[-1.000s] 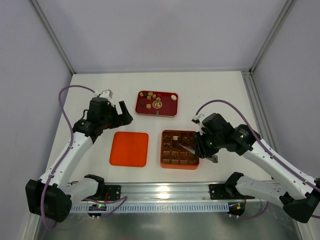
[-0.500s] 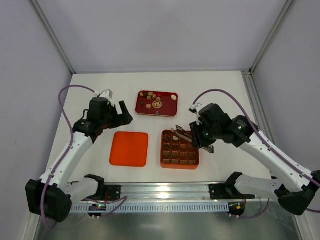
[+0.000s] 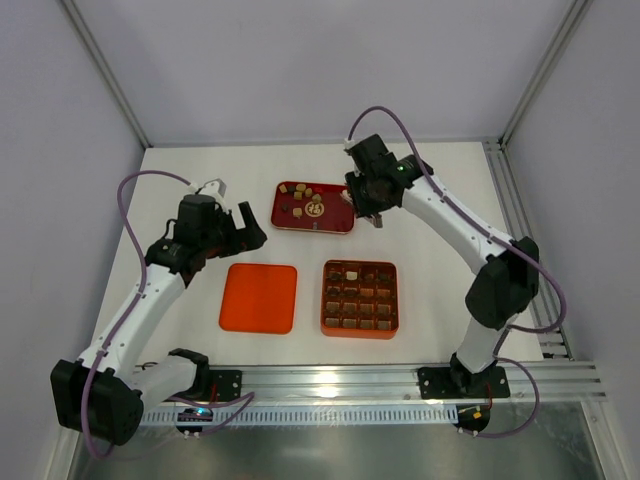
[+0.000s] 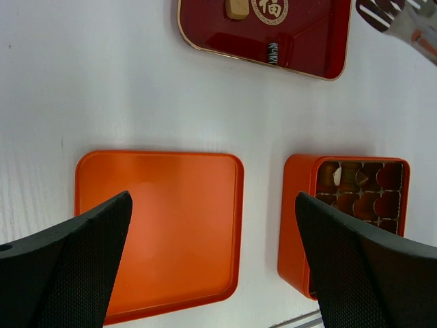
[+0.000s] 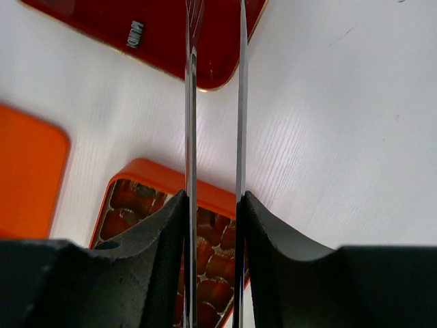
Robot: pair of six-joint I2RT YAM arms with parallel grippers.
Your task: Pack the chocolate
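Now our right gripper point(image 3: 367, 198) is clamped narrow on the metal tweezers point(image 5: 190, 102), whose blades reach ahead of it over a corner of the red tray point(image 3: 333, 215) with no piece between them, while our left gripper point(image 4: 212, 225) hangs wide open and holding nothing above the orange lid point(image 3: 259, 298). The loose chocolate point(image 3: 305, 195) lies further into the tray beyond the tips, and more sits in the gridded box point(image 3: 324, 300) well behind the right gripper. We judge the risk is a blade catching the tray's raised rim or flicking a small piece out, though bare table point(image 3: 440, 200) to the gripper's right leaves room to swing.
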